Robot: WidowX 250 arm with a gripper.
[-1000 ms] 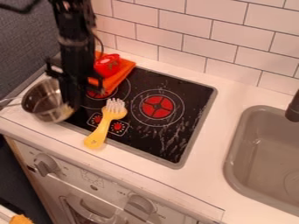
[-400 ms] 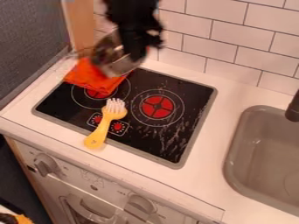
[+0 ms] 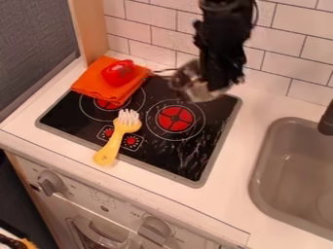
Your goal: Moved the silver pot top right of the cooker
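Silver pot: my claw (image 3: 211,88) has the silver pot (image 3: 185,80) held up over the cooktop's rear edge, right of its middle.
Pot handle: points left, towards the cooktop's rear left corner (image 3: 164,71).
My grip: closed on the pot; blur hides exactly where I pinch it.
Red burners: the right one (image 3: 175,118) lies in front of the pot on the cooktop (image 3: 195,163); the left one (image 3: 108,103) is partly under the orange cloth (image 3: 89,86).
Orange cloth: folded across the cooktop's rear left corner, a red toy vegetable (image 3: 119,73) on top.
Yellow brush: lies across the cooktop's front edge, bristles up between the burners, covering part of the printed controls (image 3: 133,141).
Markings: faint print on the oven panel (image 3: 104,195), before the cooktop, too small for me to read.
Oven knobs: two, below the cooktop's front edge.
Grey sink: right of the cooktop (image 3: 257,189), black faucet (image 3: 326,120) at its rear.
Tiles: white wall behind the cooktop (image 3: 149,36).
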